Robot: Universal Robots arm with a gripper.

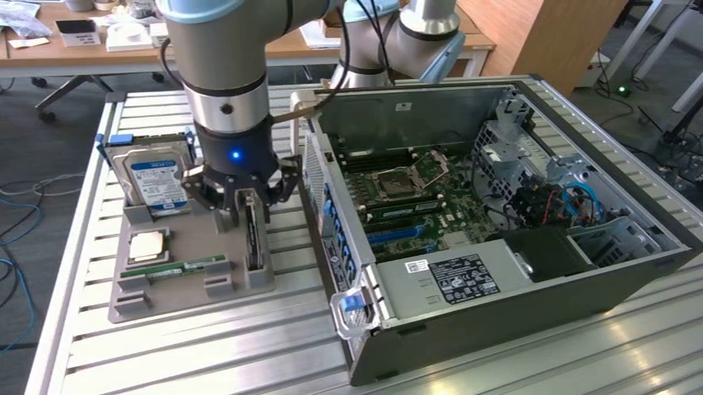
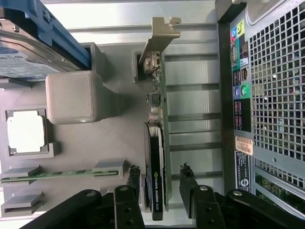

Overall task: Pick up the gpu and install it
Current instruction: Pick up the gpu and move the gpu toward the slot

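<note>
Exterior view, from its left edge across: a grey parts tray lies on the slatted metal surface. It holds a hard drive propped upright at the back, a CPU in a square recess, and a RAM stick lying in low brackets. The gpu stands on its long edge in a slot along the tray's right side.

The gripper hangs over the gpu with its jaws apart, one on each side of the card and not clamped. In the wrist view one finger sits just beside the dark face. Whether it touches is hard to tell.

The card looks light, thin and stiff, but fragile. The flat faces at the dark cooler seem the safest hold, clear of the metal end bracket.

At the exterior view's right, the open computer case holds a motherboard and a labelled power supply.
</note>
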